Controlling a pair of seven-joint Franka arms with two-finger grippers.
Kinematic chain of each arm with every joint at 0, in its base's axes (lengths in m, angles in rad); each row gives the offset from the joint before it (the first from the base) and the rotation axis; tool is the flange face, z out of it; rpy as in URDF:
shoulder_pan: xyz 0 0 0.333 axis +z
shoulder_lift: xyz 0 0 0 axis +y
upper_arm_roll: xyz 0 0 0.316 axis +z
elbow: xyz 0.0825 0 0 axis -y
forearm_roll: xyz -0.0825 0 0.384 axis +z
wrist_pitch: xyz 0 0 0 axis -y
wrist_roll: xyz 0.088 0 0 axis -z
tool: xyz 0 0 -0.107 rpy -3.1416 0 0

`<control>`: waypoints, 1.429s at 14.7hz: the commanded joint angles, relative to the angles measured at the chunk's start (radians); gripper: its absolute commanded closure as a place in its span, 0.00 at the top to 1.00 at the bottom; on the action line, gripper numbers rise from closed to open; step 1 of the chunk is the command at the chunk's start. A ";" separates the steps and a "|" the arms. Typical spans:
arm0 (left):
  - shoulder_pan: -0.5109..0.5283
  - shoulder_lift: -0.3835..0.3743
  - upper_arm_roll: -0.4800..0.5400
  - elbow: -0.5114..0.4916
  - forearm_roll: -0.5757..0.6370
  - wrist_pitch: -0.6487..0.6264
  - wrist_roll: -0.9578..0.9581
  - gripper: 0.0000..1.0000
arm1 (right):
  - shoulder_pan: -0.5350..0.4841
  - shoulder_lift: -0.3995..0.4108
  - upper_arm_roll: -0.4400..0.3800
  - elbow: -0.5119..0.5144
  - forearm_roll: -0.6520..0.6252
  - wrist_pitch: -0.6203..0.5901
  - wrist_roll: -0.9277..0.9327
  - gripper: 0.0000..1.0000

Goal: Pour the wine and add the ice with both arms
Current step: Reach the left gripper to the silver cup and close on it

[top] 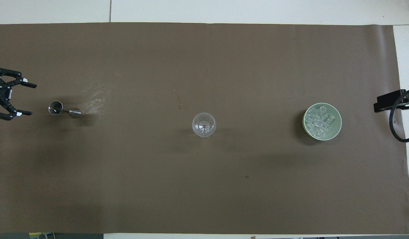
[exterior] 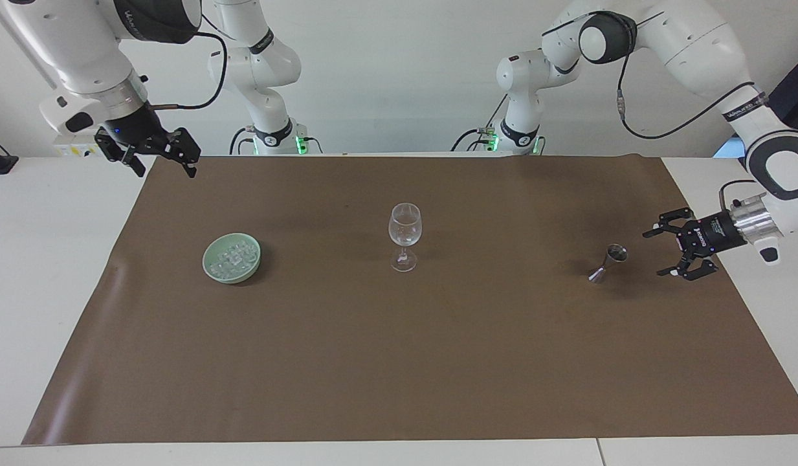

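Lining up wide-open, empty left gripper (exterior: 653, 252) on small, light, slippery steel hourglass jigger (exterior: 608, 263) just ahead — best pinched at narrow waist; right gripper (exterior: 167, 157) parked, open, empty.

Two white jointed arms (exterior: 690, 39) with dark grey joint caps, looping black cables, silver wrists and black grippers.

In the overhead view the right gripper (top: 390, 101) is cut off at the picture's edge: only a black block and a loop of cable show, its fingers out of sight. The left gripper (top: 27, 99) shows there only as far as its black body, the arm lost past the edge. Whether the metal jigger (exterior: 609, 261) holds any liquid cannot be told, and the ice (exterior: 233, 257) in the green bowl (exterior: 211, 272) is too small to count.
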 commanded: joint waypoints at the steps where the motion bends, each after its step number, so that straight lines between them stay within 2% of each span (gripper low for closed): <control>1: 0.024 -0.109 0.002 -0.230 -0.101 0.148 0.001 1.00 | -0.012 -0.015 0.008 -0.015 0.003 0.001 -0.016 1.00; 4: 0.018 -0.123 -0.002 -0.348 -0.193 0.266 0.012 1.00 | -0.012 -0.015 0.008 -0.015 0.003 0.001 -0.016 1.00; 7: 0.029 -0.125 -0.002 -0.449 -0.294 0.289 0.169 1.00 | -0.012 -0.015 0.008 -0.015 0.003 -0.001 -0.016 1.00; 10: 0.025 -0.178 -0.002 -0.584 -0.416 0.304 0.264 1.00 | -0.012 -0.015 0.008 -0.015 0.003 0.001 -0.016 1.00; 12: 0.014 -0.191 -0.004 -0.638 -0.487 0.361 0.309 1.00 | -0.012 -0.015 0.008 -0.015 0.003 0.001 -0.016 1.00; 16: 0.020 -0.220 -0.007 -0.695 -0.561 0.364 0.401 1.00 | -0.012 -0.015 0.008 -0.015 0.003 0.001 -0.016 1.00; 18: 0.011 -0.228 -0.005 -0.729 -0.648 0.377 0.436 1.00 | -0.012 -0.015 0.008 -0.015 0.003 0.001 -0.016 1.00; 21: -0.009 -0.228 -0.005 -0.732 -0.675 0.409 0.438 1.00 | -0.012 -0.015 0.008 -0.015 0.003 0.001 -0.016 1.00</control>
